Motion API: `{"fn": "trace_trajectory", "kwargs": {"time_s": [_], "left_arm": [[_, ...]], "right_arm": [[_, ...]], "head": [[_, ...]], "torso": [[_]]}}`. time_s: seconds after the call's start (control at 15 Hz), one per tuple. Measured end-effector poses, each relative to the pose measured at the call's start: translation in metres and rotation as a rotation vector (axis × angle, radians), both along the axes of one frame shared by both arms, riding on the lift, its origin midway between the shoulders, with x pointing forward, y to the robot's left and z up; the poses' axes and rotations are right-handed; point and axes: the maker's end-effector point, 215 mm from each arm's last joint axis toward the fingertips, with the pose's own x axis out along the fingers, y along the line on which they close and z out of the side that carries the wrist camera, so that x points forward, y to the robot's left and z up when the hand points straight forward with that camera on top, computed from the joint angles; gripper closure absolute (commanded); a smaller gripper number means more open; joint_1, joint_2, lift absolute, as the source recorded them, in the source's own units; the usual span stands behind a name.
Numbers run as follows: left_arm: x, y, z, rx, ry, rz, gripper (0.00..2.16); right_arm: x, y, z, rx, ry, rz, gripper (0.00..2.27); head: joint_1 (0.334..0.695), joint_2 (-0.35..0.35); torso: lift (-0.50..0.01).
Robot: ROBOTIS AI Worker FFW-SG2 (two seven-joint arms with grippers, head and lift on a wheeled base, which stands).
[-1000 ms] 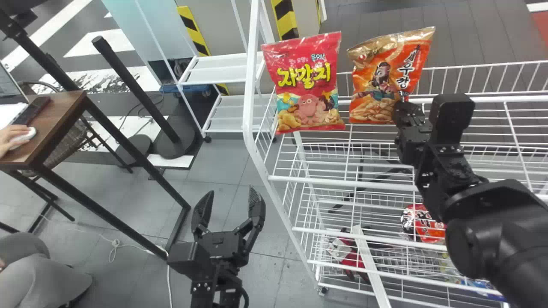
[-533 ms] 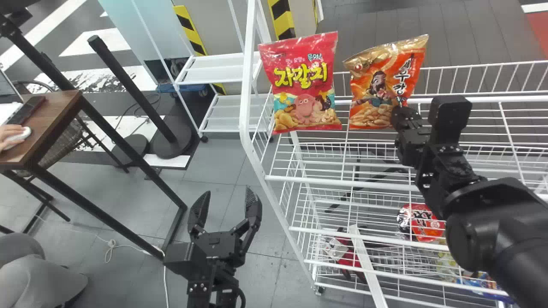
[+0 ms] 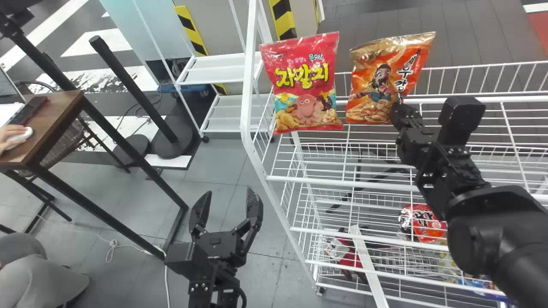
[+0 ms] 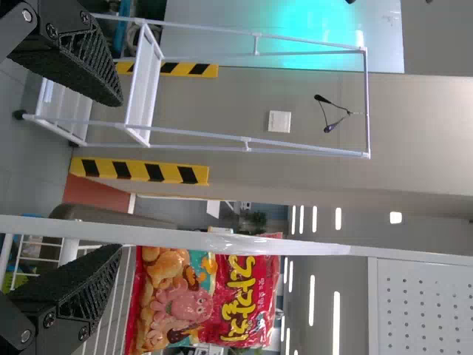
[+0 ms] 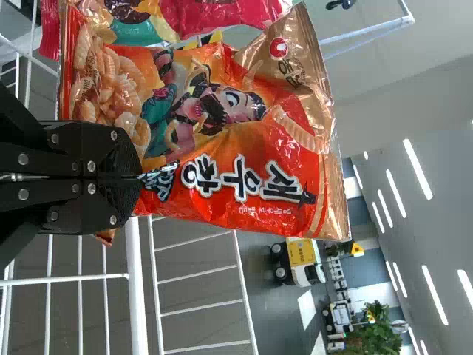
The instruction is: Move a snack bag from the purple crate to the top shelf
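Orange-and-gold snack bag (image 3: 381,92) is in our right gripper (image 3: 399,112), pinched near its lower right corner as the head view shows it. Bag's upright, leaning a bit, printed front toward us, up at the upper part of the white wire rack (image 3: 338,183). We can't tell if its bottom edge touches a shelf.

Red snack bag (image 3: 306,81) stands upright just left of ours, at the rack's left end. Can't tell if the two bags touch.

Lower in the rack we see a red round-ended packet (image 3: 426,224), a red-and-white item (image 3: 349,252) and a pale flat strip (image 3: 369,267) slanting across the wires. Blue packet (image 3: 473,283) sits farther right, partly behind our right arm.

Our left gripper (image 3: 228,190) has its fingers spread, nothing between them, well apart from both bags, left of the rack with floor under it.

Farther out: brown table (image 3: 64,112) with a dark keyboard (image 3: 28,113) on the left, black upright post (image 3: 132,87) between it and the rack, white shelf cart (image 3: 218,77) behind. Right wrist view also gives us a green plant (image 5: 375,336) and strip lights overhead.
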Motion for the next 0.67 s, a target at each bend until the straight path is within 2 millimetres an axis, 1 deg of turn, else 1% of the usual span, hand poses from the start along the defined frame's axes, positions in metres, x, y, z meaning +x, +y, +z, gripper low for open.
{"fn": "trace_trajectory", "kwargs": {"time_s": [0.4, 0.53, 0.67], "left_arm": [[0.0, 0.0, 0.0, 0.0, -0.001, 0.0, 0.14], [0.0, 0.0, 0.001, 0.0, -0.002, 0.0, 0.14], [0.0, 0.0, 0.001, 0.001, -0.003, 0.0, 0.14]], "right_arm": [[-0.007, 0.017, -0.005, -0.005, 0.007, 0.052, 2.23], [-0.006, 0.018, -0.008, -0.009, 0.01, 0.06, 2.23], [-0.005, 0.018, -0.01, -0.012, 0.013, 0.075, 2.16]], "head": [[0.695, 0.35], [0.695, 0.35], [0.695, 0.35]], "torso": [[0.0], [0.0], [0.0]]}}
